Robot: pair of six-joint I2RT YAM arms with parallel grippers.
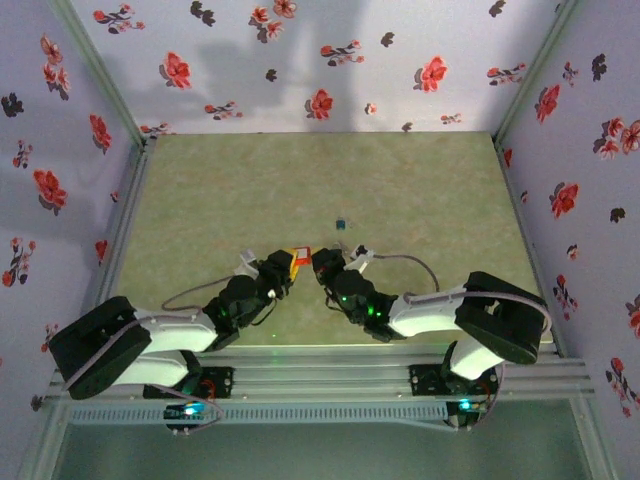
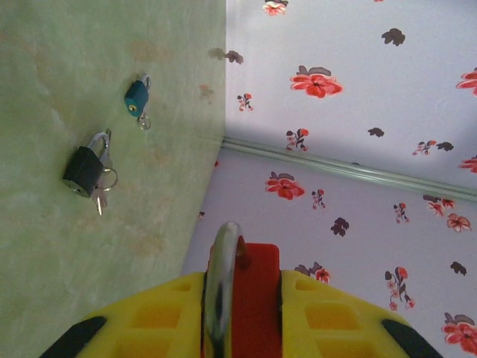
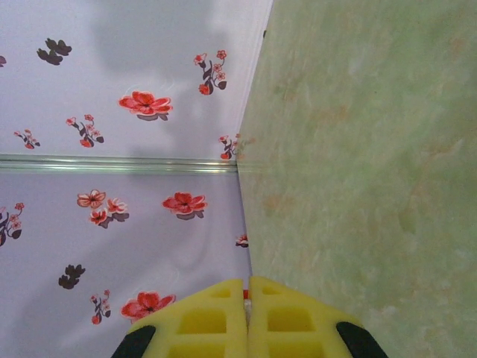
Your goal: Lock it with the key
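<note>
Gripping red padlock [image 2: 255, 298] by its body, shackle outward: left fingers [image 2: 160, 317] | right fingers [image 3: 216, 321] pressed together, just beside it | key [image 2: 99, 201] lies on desk [image 1: 420, 190] against black padlock [image 2: 82, 171], apart from both | open desk stretches to walls [image 1: 300, 60]

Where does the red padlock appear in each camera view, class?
Top external: red padlock, centre, just below middle.
Left wrist: bottom centre, between the yellow jaws.
Right wrist: a red sliver above the shut jaws, too small to tell.
Shared landmark: green table meeting floral wall.
</note>
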